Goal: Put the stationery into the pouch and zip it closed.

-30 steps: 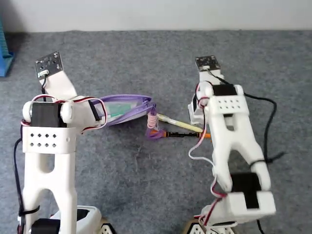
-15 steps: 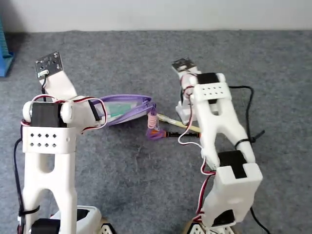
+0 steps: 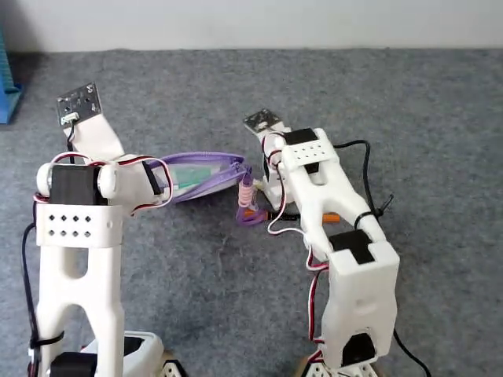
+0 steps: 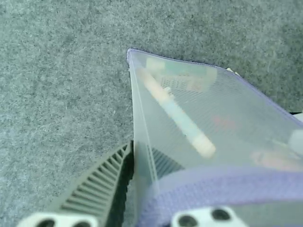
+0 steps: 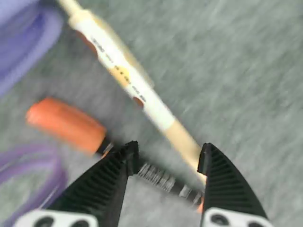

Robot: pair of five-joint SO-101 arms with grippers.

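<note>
At the right gripper (image 5: pixel 168 153): dark ribbed fingers (image 5: pixel 113 175) spread wide, nothing held. Between them, flat on the grey table (image 5: pixel 246 56), a black pen with an orange cap (image 5: pixel 66 124) and, just beside it, a cream pen (image 5: pixel 128 80) with brown markings, the two converging toward one fingertip. Cannot tell whether either finger touches a pen. Near the orange cap, a purple strap loop (image 5: pixel 28 161).

At the left gripper (image 4: pixel 142 163): closed tight on the wall of the pouch (image 4: pixel 213 118), just under its purple zip band, one ribbed finger outside the mesh and the other visible through it. Inside the translucent pouch, a pale pen (image 4: pixel 177 113) lying slantwise, plus blurred greenish and pinkish shapes, too soft to name.

From the high view: pouch lying between the two arms, one end lifted in the left gripper, purple zip edges parted, green contents showing. At its free end, a pink beaded charm (image 3: pixel 245 192) and the strap loop, with both loose pens just beyond, partly hidden beneath the right arm (image 3: pixel 346 236). Left arm (image 3: pixel 75 236) upright at the near left. At the far left edge of the table, a blue object (image 3: pixel 6 86).
</note>
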